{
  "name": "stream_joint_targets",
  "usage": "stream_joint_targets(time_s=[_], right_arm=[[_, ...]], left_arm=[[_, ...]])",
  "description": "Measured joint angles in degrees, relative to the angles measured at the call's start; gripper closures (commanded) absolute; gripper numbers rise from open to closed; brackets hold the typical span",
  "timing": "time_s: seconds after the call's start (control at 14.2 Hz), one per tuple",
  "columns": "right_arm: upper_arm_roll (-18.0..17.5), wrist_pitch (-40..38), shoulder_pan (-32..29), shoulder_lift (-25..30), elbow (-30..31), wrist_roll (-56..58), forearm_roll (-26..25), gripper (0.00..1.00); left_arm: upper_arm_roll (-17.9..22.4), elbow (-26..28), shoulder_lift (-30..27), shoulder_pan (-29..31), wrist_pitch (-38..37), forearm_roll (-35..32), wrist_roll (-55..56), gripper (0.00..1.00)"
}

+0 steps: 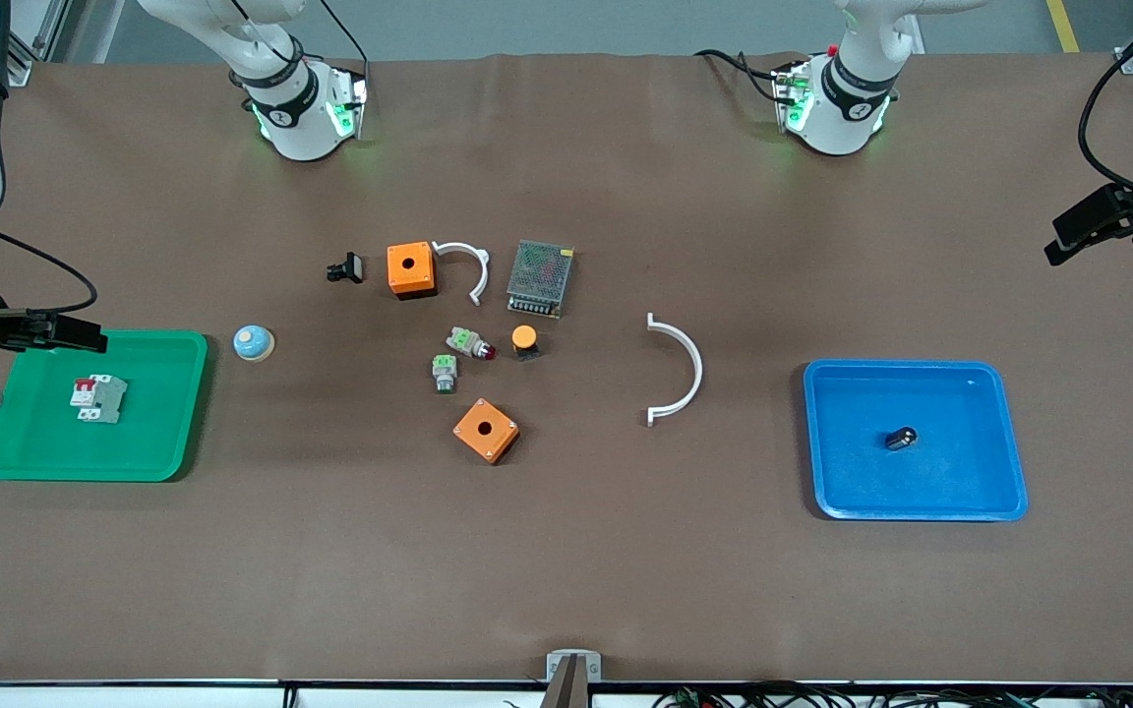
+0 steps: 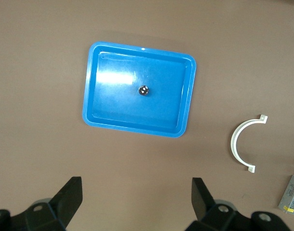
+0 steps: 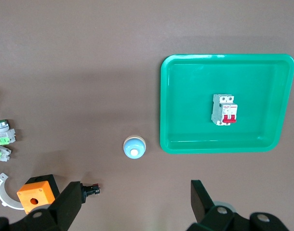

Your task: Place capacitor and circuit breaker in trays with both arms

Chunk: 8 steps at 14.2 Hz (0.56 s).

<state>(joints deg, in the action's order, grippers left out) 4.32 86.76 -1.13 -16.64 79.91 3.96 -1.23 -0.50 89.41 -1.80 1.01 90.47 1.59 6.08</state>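
The capacitor [image 1: 901, 438], a tiny black cylinder with a silvery end, lies in the blue tray [image 1: 822, 442] at the left arm's end of the table; the left wrist view shows it too [image 2: 143, 90]. The circuit breaker [image 1: 97, 398], white-grey with red levers, lies in the green tray [image 1: 173, 413] at the right arm's end, and shows in the right wrist view [image 3: 224, 109]. My left gripper [image 2: 137, 187] is open and empty, high over bare table beside the blue tray [image 2: 89, 96]. My right gripper [image 3: 137, 190] is open and empty, high beside the green tray [image 3: 166, 96].
Mid-table lie two orange boxes [image 1: 411, 269] [image 1: 486, 430], two white arc clips [image 1: 680, 369] [image 1: 468, 267], a mesh power supply [image 1: 540, 278], two green-grey push buttons [image 1: 468, 343] [image 1: 445, 374], an orange-capped button [image 1: 524, 340], a black clip [image 1: 345, 267] and a blue dome [image 1: 254, 343].
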Motion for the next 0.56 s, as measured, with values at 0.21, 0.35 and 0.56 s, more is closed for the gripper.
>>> stream_joint_targets(time_s=[0.21,0.35,0.56], right_arm=[[-0.07,0.42,0.81,-0.04,-0.40,0.00,-0.09,0.00],[-0.08,0.42,1.73,-0.05,-1.25,-0.06,-0.12,0.00],[-0.06,0.36,1.89,-0.05,-1.61,-0.06,-0.12,0.00]], left_arm=[[0.11,-0.95,1.42,0.12,0.00,0.00,-0.46,0.00],[0.14,-1.20,1.88,0.20,0.00,0.00,-1.48,0.00],[-0.22,-1.56,1.93,0.11,-0.03,0.00,-1.78,0.00]])
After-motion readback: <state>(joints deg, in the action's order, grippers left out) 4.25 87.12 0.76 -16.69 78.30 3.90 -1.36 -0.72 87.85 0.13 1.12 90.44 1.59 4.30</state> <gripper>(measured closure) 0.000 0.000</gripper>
